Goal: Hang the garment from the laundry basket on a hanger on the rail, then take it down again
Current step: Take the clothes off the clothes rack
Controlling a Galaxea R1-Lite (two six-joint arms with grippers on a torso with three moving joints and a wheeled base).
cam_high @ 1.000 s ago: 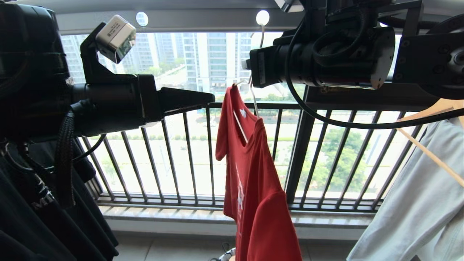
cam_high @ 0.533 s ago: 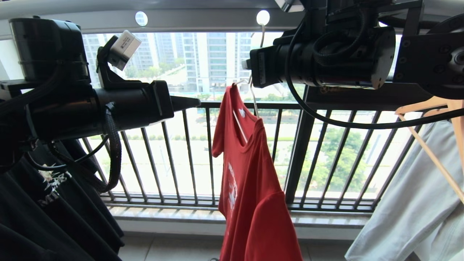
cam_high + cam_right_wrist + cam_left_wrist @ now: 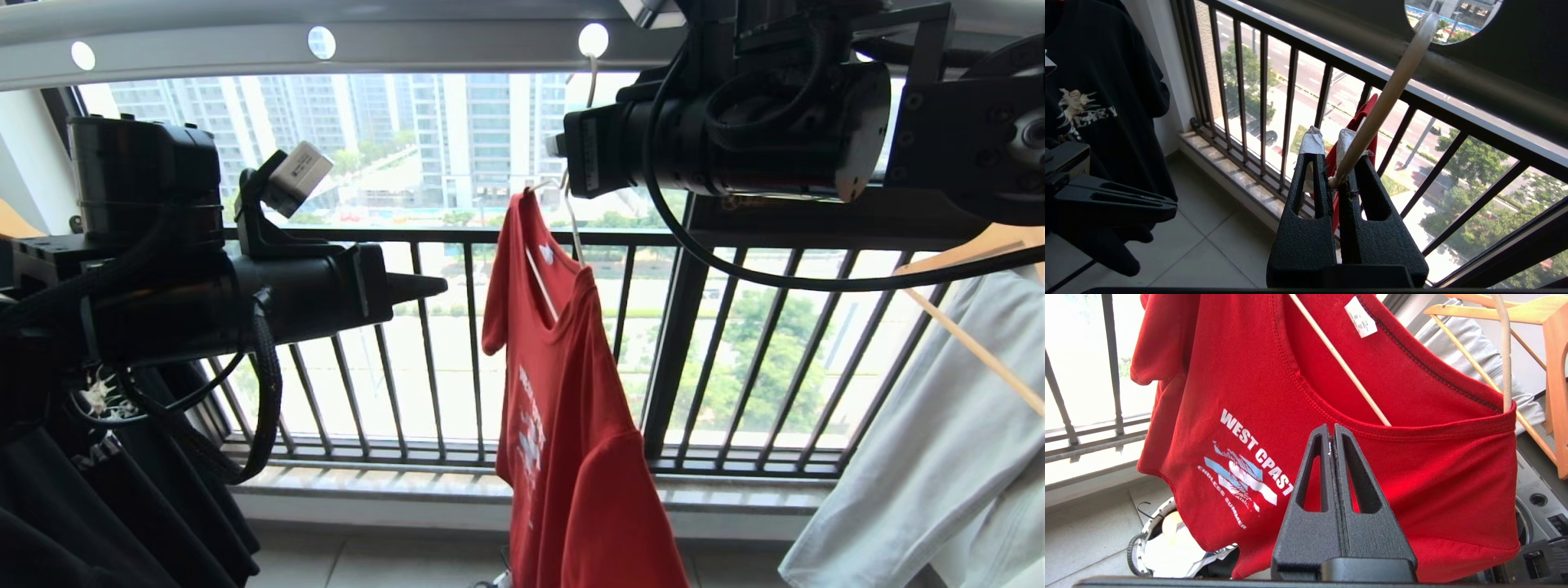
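Observation:
The red garment [image 3: 571, 392] hangs on the cream wire hanger [image 3: 575, 233], whose hook passes through a hole in the grey rail [image 3: 449, 45]. My right gripper [image 3: 1329, 141] is shut on the hanger [image 3: 1384, 98] at its neck, just under the rail [image 3: 1527, 49]. My left gripper [image 3: 441, 286] is shut and empty, level with the shirt's shoulder and a short way left of it. In the left wrist view its tips [image 3: 1332, 430] point at the garment [image 3: 1412, 465] below the collar, without touching it. The laundry basket [image 3: 1133, 549] stands on the floor below.
A black T-shirt [image 3: 122, 490] hangs at the left behind my left arm. A pale shirt [image 3: 939, 457] on a wooden hanger [image 3: 971, 343] hangs at the right. The black balcony railing [image 3: 392, 351] runs behind. A washing machine [image 3: 1539, 506] stands beyond the shirt.
My left gripper has closed, drawn back to the left and dropped lower, away from the shirt's shoulder. The garment has swayed slightly. The right arm has kept still.

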